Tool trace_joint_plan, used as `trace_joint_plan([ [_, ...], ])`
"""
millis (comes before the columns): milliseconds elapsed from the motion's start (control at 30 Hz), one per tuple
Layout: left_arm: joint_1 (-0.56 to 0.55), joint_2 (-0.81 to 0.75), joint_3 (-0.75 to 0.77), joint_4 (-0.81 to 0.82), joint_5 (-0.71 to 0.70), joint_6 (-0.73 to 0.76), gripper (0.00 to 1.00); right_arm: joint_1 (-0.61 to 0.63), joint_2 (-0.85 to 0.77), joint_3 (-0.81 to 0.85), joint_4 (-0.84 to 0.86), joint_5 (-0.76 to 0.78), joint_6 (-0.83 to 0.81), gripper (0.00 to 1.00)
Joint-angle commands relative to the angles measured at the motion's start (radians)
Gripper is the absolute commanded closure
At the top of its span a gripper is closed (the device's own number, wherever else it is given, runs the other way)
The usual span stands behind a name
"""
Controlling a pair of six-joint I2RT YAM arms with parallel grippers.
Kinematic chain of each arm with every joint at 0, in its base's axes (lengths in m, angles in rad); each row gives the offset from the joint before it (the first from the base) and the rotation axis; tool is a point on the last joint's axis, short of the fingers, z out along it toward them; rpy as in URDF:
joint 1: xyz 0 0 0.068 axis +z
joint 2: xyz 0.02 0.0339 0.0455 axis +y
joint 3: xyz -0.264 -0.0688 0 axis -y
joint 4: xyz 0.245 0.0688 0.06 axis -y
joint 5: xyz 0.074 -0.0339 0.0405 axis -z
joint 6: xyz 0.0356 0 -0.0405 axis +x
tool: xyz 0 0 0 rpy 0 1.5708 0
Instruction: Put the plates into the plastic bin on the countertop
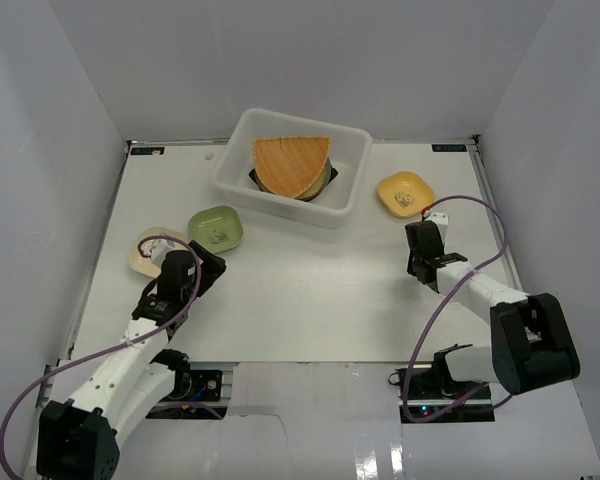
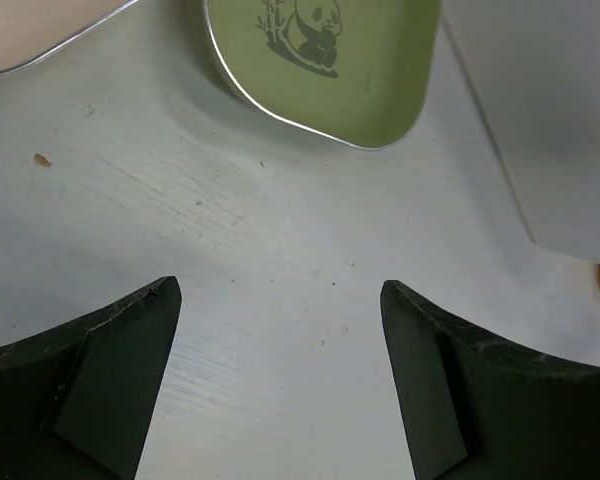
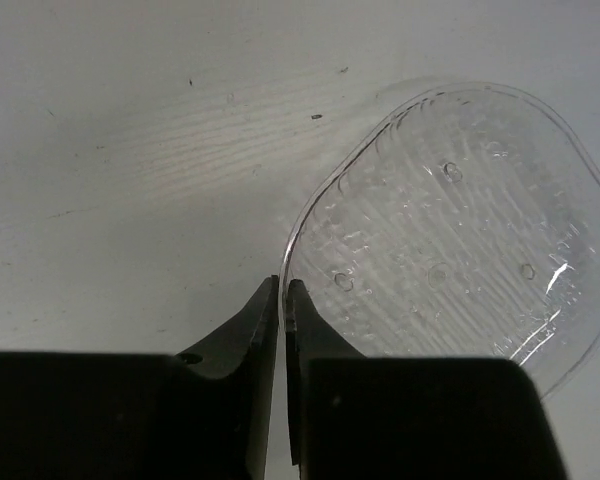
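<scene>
The plastic bin point(image 1: 352, 172) stands at the back middle of the countertop point(image 1: 310, 290) and holds a stack topped by the woven tan plate point(image 1: 290, 163). A green plate point(image 1: 216, 228) with a panda print, a cream plate point(image 1: 146, 252) and a yellow plate point(image 1: 405, 193) lie on the countertop. My left gripper point(image 1: 206, 265) is open and empty just short of the green plate point(image 2: 320, 70). My right gripper point(image 3: 282, 285) is shut on the rim of a clear ribbed plate point(image 3: 450, 250) lying on the countertop; that plate barely shows from above.
White walls enclose the countertop on three sides. The cream plate's edge point(image 2: 30, 30) shows at the top left of the left wrist view, and a pale wall, probably the bin's point(image 2: 550, 120), at the right. My right arm point(image 1: 480, 290) stretches along the right side.
</scene>
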Motion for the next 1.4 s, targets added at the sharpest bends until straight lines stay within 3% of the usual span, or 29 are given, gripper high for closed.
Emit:
trace_joint_plan([
  [0,-0.001,0.046,-0.002,0.07,-0.07,-0.062,0.08,-0.002,-0.092,-0.022,0.035,-0.003,0.007,0.92],
  [200,-0.001,0.115,-0.015,0.163,-0.104,-0.087,0.03,0.076,-0.29,0.116,-0.054,-0.026,-0.054,0.92],
  [300,-0.003,0.152,0.001,0.211,-0.118,-0.087,0.02,0.173,-0.255,0.306,-0.115,0.024,-0.117,0.92],
  [367,-0.003,0.192,0.01,0.252,-0.153,-0.081,0.02,0.234,-0.217,0.389,-0.068,0.018,-0.205,0.92],
  [500,-0.003,0.281,0.04,0.294,-0.223,-0.052,0.05,0.356,0.024,0.663,0.004,-0.055,-0.379,0.92],
  [667,-0.001,0.391,0.082,0.351,-0.282,-0.041,0.09,0.398,0.333,0.903,0.067,-0.29,-0.637,0.92],
  [833,-0.001,0.526,0.125,0.368,-0.285,-0.059,0.11,0.452,0.622,1.181,0.012,-0.254,-0.779,0.92],
  [1033,-0.001,0.62,0.151,0.39,-0.282,-0.065,0.11,0.473,0.787,1.347,-0.017,-0.247,-0.858,0.92],
  [1200,-0.003,0.663,0.165,0.415,-0.292,-0.064,0.12,0.499,0.796,1.299,0.027,-0.293,-0.895,0.91],
  [1233,-0.001,0.674,0.172,0.411,-0.294,-0.062,0.16,0.501,0.798,1.298,0.026,-0.296,-0.892,0.7],
  [1333,-0.001,0.71,0.197,0.403,-0.308,-0.061,0.19,0.507,0.789,1.308,0.011,-0.25,-0.866,0.27],
  [1367,-0.001,0.724,0.2,0.404,-0.312,-0.059,0.23,0.505,0.752,1.302,0.018,-0.247,-0.85,0.26],
])
